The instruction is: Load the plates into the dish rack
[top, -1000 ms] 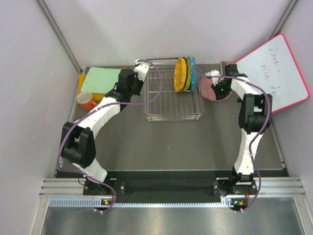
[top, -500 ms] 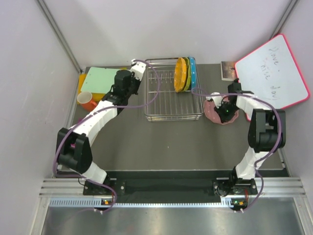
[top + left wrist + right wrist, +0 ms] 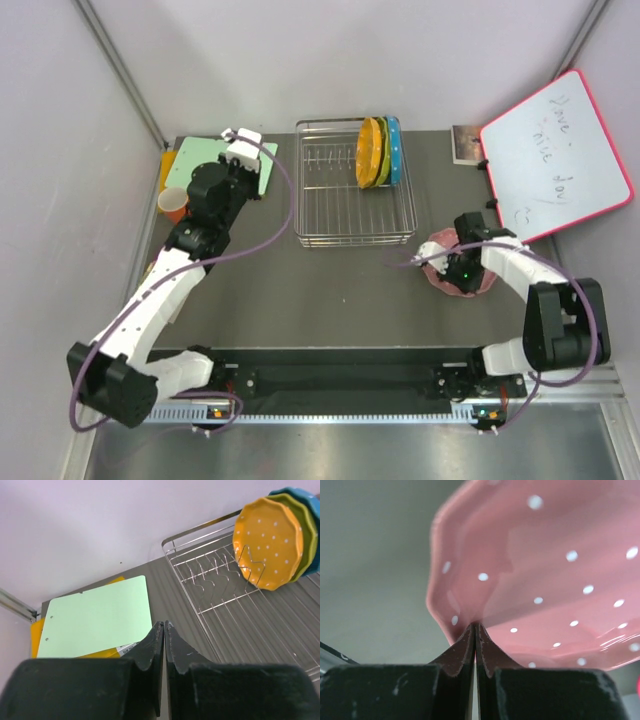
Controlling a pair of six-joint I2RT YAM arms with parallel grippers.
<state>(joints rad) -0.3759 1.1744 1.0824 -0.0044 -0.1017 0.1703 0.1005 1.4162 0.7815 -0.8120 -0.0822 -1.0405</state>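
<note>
Top view: dish rack (image 3: 340, 215) is set at the table's rear. Orange plate (image 3: 369, 152), yellow-green plate (image 3: 382, 152) and blue plate (image 3: 394, 150) are stood upright at its right end. Pink plate (image 3: 482, 281) is seen to the rack's near right, apart from it.

Left wrist: left gripper (image 3: 164, 630) is seen with fingers almost together and nothing held, above the green cutting board (image 3: 97, 617).

Right wrist: right gripper (image 3: 475, 630) is shut and empty, pressed against the inside of the pink plate's rim.

Setting: robot lab test cell, not home kitchen.
- Enclosure: dark table (image 3: 330, 295) boxed in by plain pale wall panels (image 3: 330, 60) on metal frame posts (image 3: 124, 72).
- Hardware: left arm (image 3: 160, 290) and right arm (image 3: 520, 265) bolted at aluminium rail (image 3: 595, 395) along near edge; purple cables (image 3: 288, 190) loop loose beside arms.
- Kitchen items on table: dish rack (image 3: 345, 215), plates (image 3: 378, 152), cutting board (image 3: 195, 153), cup (image 3: 170, 203).
- Handwritten whiteboard (image 3: 555, 150) at right side.
</note>
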